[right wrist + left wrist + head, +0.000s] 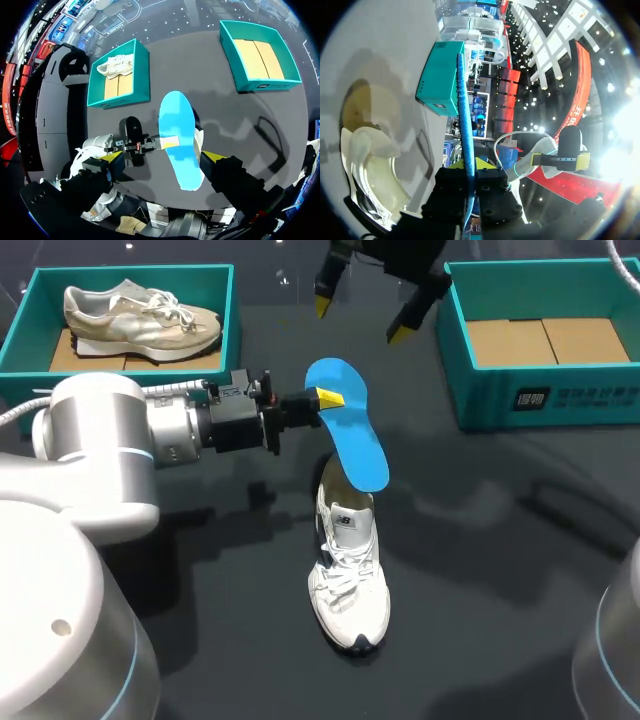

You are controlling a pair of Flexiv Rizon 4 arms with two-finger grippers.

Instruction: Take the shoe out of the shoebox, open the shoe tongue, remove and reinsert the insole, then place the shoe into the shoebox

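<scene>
Progress: about halfway.

- Done: white shoe (348,575) is out of its box and sits upright near the middle of the counter (500,540), toe toward the near edge. Tongue looks pulled up and the collar is open.
- Done: blue insole (350,435) is out of the shoe. The left claw (325,398) is clamped on its edge near the wide end, one yellow tip on the top face.
- The insole is held about level, with its narrow end well above the shoe's heel opening. In the left wrist view the insole is edge-on between the fingers, with the shoe down beside it.
- Left to do: slide the insole back in, seat it flat, then put the shoe into a box.

Around:
- Right claw (361,320) hovers toward the far edge, fingers wide apart, holding nothing, well apart from the shoe.
- Empty teal shoebox (560,400) at the far right corner; likely the drop target.
- Second teal shoebox (130,273) at the far left corner holds a beige shoe (140,315).

In the way: nothing sits between the shoe and the empty box. Likely snags are the tongue and laces folding over the opening, and the unheld shoe sliding when the insole pushes in.
</scene>
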